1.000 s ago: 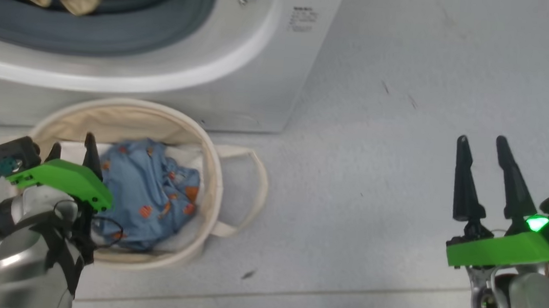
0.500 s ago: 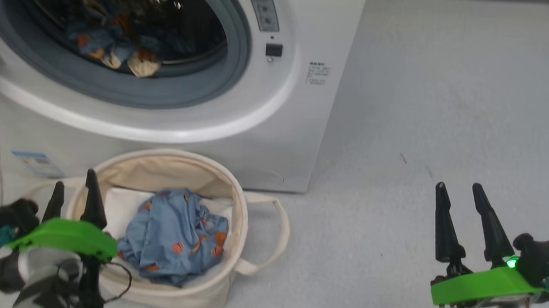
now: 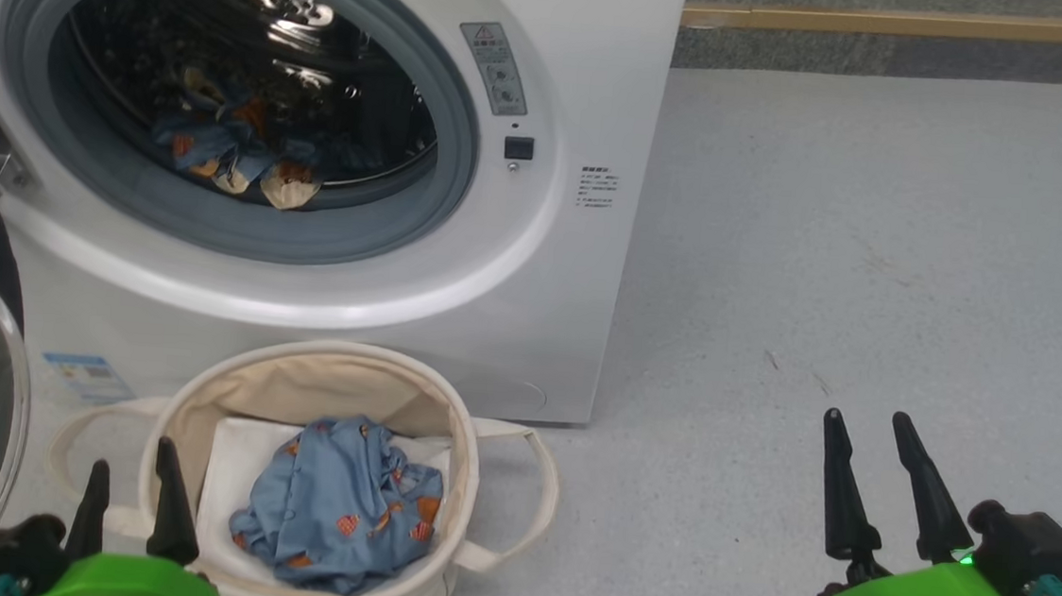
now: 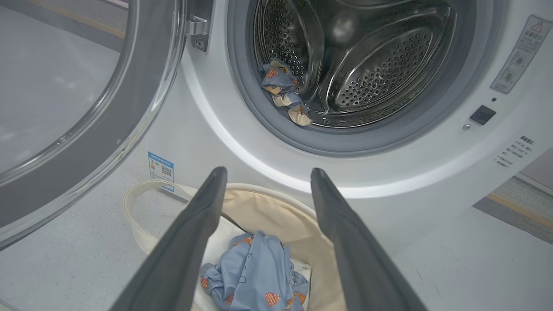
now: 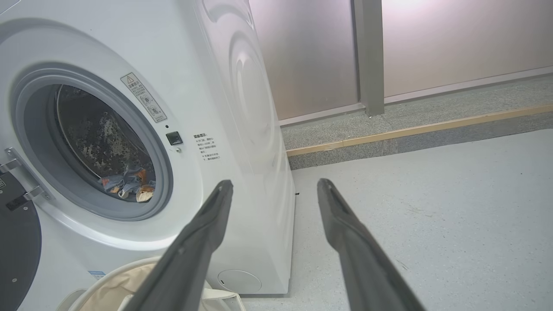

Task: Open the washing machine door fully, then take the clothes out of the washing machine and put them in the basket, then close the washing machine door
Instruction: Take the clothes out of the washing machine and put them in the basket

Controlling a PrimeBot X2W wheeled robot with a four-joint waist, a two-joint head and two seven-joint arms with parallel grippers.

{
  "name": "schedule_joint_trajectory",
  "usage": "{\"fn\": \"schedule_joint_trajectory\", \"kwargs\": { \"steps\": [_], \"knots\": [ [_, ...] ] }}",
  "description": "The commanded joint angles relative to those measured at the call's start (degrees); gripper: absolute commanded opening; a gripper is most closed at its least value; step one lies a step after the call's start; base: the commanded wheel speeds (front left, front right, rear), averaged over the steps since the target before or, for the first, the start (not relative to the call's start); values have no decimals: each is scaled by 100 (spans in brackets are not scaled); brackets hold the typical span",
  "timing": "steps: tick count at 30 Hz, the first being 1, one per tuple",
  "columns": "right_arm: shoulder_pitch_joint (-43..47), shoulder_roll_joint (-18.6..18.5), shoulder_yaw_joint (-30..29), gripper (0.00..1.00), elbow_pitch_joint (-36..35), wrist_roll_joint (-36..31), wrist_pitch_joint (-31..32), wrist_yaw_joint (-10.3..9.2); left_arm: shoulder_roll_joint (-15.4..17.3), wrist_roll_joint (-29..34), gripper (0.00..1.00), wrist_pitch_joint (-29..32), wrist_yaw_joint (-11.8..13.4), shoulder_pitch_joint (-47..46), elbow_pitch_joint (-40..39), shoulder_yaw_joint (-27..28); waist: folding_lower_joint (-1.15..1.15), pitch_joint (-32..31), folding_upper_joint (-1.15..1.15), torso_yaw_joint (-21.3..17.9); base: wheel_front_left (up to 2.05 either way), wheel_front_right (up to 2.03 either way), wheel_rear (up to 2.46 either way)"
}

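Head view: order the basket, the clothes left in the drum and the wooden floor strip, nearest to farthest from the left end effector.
1. The basket, right beside the left end effector, on its right.
2. The clothes in the drum, ahead and higher, inside the washing machine.
3. The wooden strip, far back on the right, beyond the machine.

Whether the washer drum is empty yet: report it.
Not empty: a crumpled blue printed garment lies low at the front of the steel drum.

Pale speckled grey floor, a wooden strip along the raised kerb, frosted wall panels glowing softly behind.
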Motion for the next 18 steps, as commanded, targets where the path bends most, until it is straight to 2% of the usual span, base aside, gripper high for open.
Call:
{"fn": "schedule_joint_trajectory", "kwargs": {
  "steps": [1,11,18],
  "knots": [
    [-65,2,121,100,-164,-49,-70,3,109,48,100,-32,4,-85,-217,166,1,-42,0,-29,0,0,0],
    [25,-60,295,100,-92,-143,-70,3,301,79,100,128,101,384,-739,200,1,-228,0,-114,0,0,0],
    [3,-149,419,100,-111,-271,-70,3,423,318,100,289,234,603,-1109,26,1,-260,0,-66,0,0,0]
  ]
}}
